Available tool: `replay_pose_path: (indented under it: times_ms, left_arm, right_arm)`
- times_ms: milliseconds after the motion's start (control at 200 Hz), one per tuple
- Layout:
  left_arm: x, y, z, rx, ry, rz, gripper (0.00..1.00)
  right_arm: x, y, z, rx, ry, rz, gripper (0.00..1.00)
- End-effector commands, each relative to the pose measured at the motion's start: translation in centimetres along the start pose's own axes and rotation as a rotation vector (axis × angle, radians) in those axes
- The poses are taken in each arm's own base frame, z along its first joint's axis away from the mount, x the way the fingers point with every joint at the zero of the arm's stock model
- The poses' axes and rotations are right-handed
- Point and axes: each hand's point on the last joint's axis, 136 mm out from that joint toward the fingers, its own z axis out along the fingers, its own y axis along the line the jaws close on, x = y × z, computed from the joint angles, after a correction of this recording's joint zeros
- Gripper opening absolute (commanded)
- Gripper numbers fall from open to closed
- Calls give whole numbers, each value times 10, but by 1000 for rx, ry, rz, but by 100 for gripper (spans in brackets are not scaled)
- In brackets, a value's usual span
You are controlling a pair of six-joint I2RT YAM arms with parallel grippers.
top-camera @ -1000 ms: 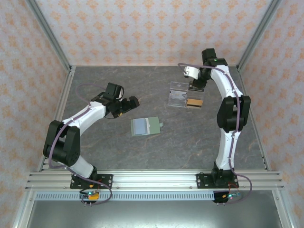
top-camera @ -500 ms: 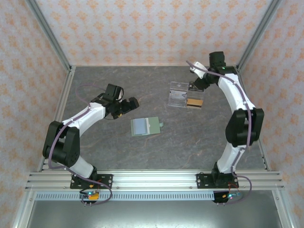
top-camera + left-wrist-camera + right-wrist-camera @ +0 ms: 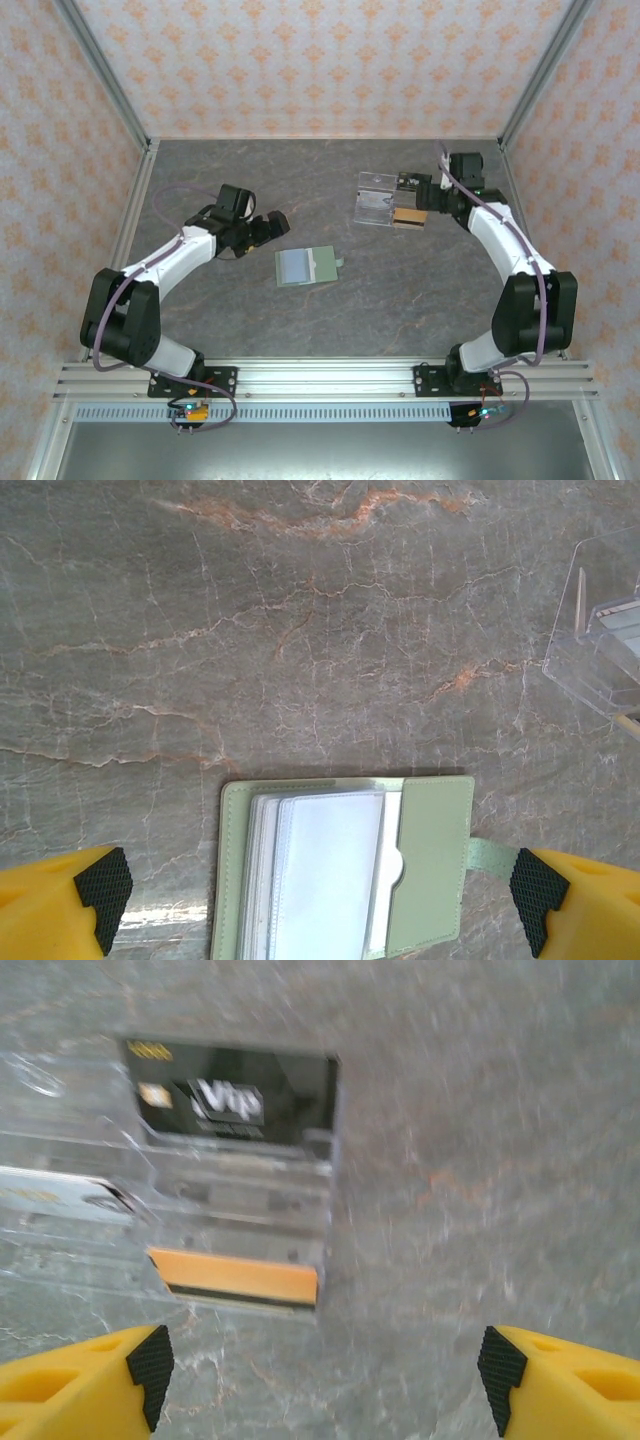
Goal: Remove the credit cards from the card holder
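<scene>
On the veined grey table (image 3: 250, 180), the soft sage card holder (image 3: 306, 267) lies unfolded; left gripper (image 3: 316, 898) and right gripper (image 3: 322, 1363) gape empty.

From my station I saw the table (image 3: 200, 300) as a grey, stone-patterned slab with thin orange veins running across it (image 3: 300, 630). Two things lay directly on it. Near the middle was the card holder (image 3: 307, 267), folded open and flat, its pale green cover facing up with a stack of clear sleeves on one half and a small strap tab sticking out from the other (image 3: 345, 870). Further back and to the right, well apart from it, stood a clear acrylic stand (image 3: 375, 200) resting on the surface. It held a black card (image 3: 235, 1095) upright at its back and an orange card (image 3: 235, 1282) along its front step. The tabletop around both was bare grey stone (image 3: 480, 1160).
</scene>
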Motion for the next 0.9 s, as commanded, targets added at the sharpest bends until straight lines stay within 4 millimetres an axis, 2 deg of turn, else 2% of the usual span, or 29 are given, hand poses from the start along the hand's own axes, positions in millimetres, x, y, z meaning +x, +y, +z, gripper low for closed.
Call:
replay_pose_path:
  times_ms: [0,85,155,225,505,676,891]
  left_arm:
    - [-8,0,-10,2,-53,-7,100]
    - [-7,2,-11,0,-56,-12,100]
    - [-8,2,-11,0,-59,-18,100]
    - [-8,1,-11,0,-60,-22,100]
    - [-9,1,-8,-4,-52,-27,100]
    - [-10,1,-5,-6,-48,-31,100]
    - [-9,2,-2,-7,-41,-31,100]
  right_arm:
    - [-9,-12,3,63,-51,191,80]
    - [2,-11,21,65,13,230,76]
    - [6,-1,37,15,45,249,74]
    - [6,7,48,-30,58,267,73]
    - [1,12,93,-42,111,266,73]
    - [0,30,103,-138,133,268,74]
    - [11,46,99,-232,176,314,72]
